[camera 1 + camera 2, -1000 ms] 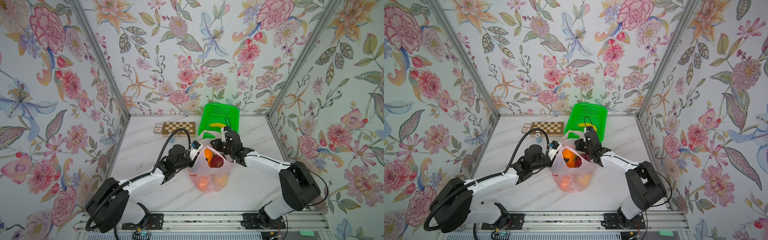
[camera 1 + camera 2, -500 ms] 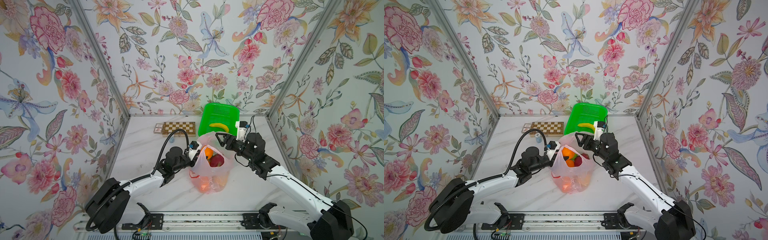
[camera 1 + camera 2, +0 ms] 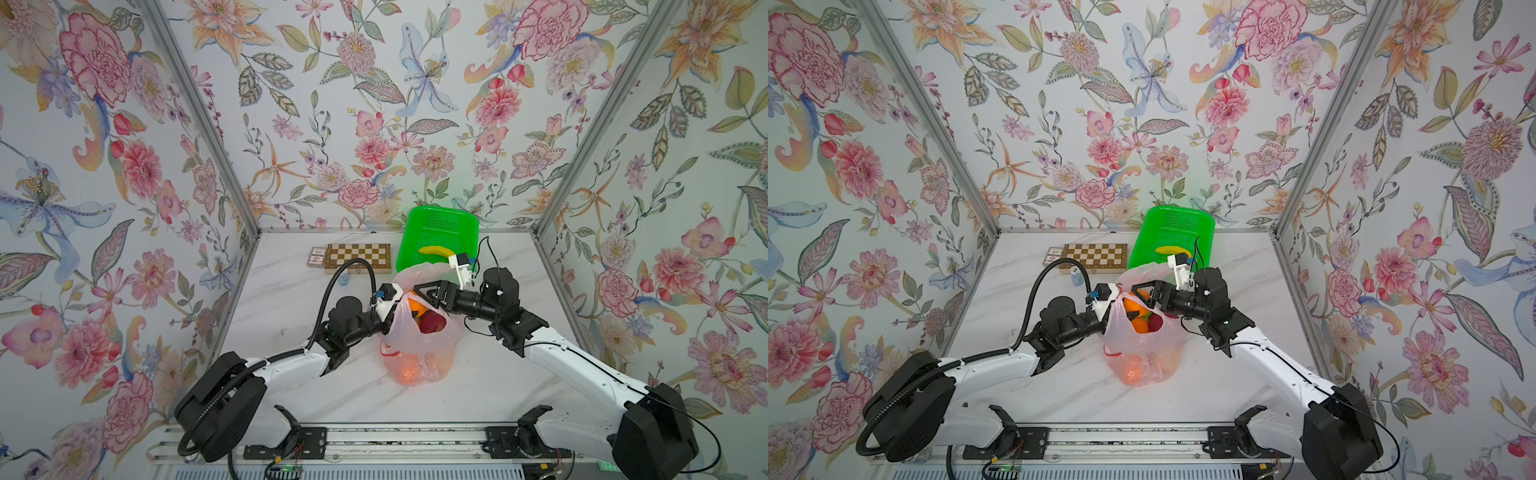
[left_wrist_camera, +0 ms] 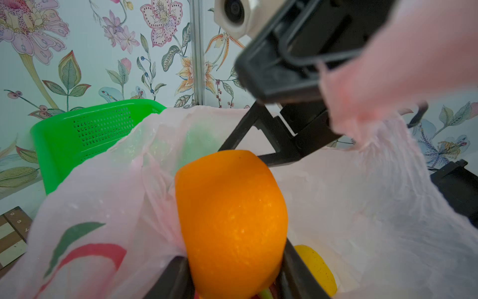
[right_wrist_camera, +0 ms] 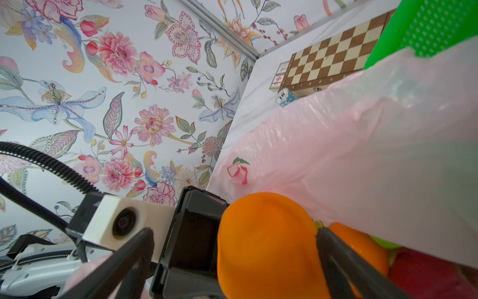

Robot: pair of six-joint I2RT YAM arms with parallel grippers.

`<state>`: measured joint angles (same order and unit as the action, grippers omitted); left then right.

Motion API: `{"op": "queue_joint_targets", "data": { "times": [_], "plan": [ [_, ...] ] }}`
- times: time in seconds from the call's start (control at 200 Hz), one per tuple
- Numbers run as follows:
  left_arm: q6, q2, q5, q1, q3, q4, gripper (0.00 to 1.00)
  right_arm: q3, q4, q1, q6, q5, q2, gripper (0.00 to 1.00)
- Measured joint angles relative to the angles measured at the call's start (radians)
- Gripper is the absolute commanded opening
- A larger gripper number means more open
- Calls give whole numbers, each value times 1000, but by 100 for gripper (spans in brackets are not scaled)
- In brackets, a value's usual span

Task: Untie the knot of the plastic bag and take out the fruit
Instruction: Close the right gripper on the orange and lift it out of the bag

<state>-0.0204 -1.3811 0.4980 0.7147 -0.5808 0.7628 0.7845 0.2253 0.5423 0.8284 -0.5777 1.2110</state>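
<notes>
The pale-pink plastic bag (image 3: 417, 353) (image 3: 1142, 353) stands mid-table with its mouth open; the knot is out of view. My left gripper (image 4: 232, 271) reaches into the mouth from the left and is shut on an orange (image 3: 415, 306) (image 3: 1133, 308) (image 4: 232, 220). From the right, my right gripper (image 3: 422, 297) (image 3: 1140, 297) (image 5: 234, 233) is wide open at that same orange (image 5: 266, 246), one finger on each side, not pressing it. A red-magenta fruit (image 3: 432, 323), a yellow citrus (image 4: 315, 269) and a second orange (image 5: 362, 246) lie deeper in the bag.
A green perforated basket (image 3: 440, 226) holding a banana (image 3: 434, 250) stands right behind the bag. A chessboard (image 3: 357, 257) and a small card box (image 3: 316, 256) lie at the back left. A stack of blue chips (image 5: 284, 97) sits near the board.
My right gripper has opened wide and shifted from the bag's rim toward the orange. The left gripper has kept its grip on the orange, nearly still.
</notes>
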Motion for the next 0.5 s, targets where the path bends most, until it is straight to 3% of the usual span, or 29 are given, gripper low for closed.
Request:
{"op": "queue_joint_targets", "data": {
  "times": [0.235, 0.5],
  "plan": [
    [-2, -5, -5, -1, 5, 1, 42, -26, 64, 21, 27, 19, 27, 89],
    [-6, -5, -16, -6, 27, 4, 42, -36, 132, 39, 57, 27, 80, 99]
  ]
}}
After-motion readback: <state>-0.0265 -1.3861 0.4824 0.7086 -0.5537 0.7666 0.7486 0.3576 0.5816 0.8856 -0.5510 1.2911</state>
